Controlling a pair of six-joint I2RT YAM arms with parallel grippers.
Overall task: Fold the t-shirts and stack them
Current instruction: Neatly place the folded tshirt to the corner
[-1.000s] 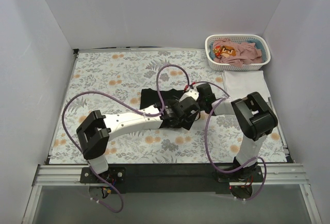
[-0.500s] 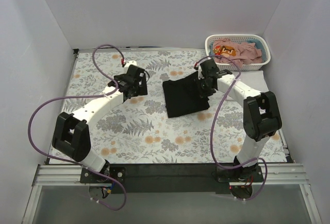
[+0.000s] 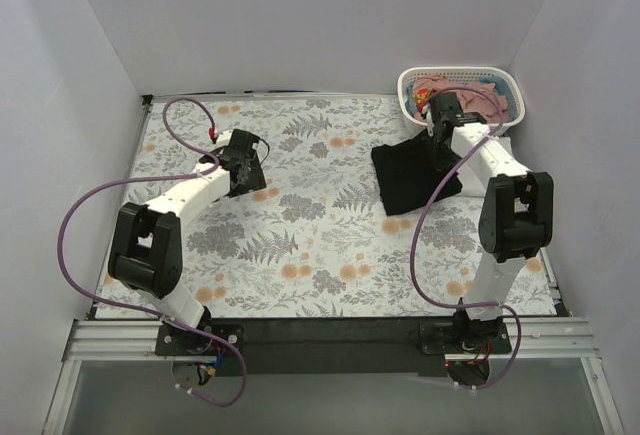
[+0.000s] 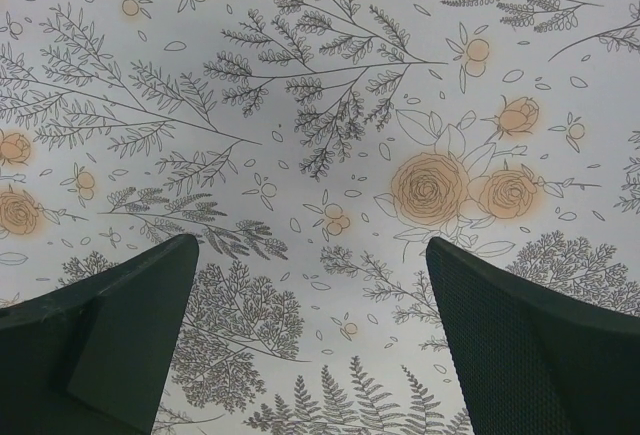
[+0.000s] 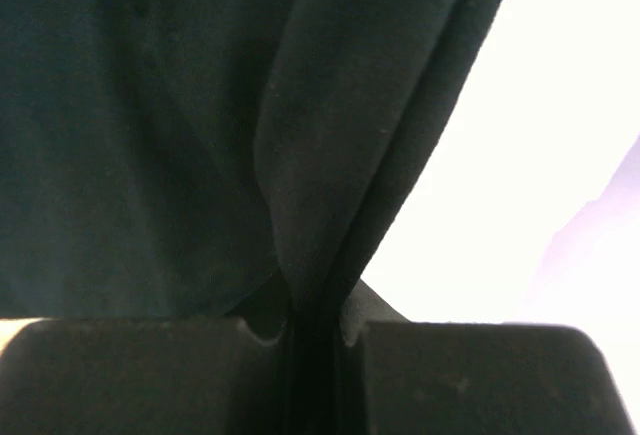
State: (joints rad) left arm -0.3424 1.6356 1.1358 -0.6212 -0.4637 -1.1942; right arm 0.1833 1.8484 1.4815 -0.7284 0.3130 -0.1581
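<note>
— So, how do the arms sit?
— The right arm reaches far to the back right; the right tool [image 3: 438, 147] is clamped on a fold of the black t-shirt [image 3: 408, 180], which lies on the floral surface [image 3: 300, 245] just in front of the white basket [image 3: 405, 95].
— And the left?
— The left tool [image 3: 243, 162] hangs over the print at back left, fingers [image 4: 100, 355] spread apart.
— Room?
— Wide open cloth between the arms; the shirt sits near the right edge.
</note>
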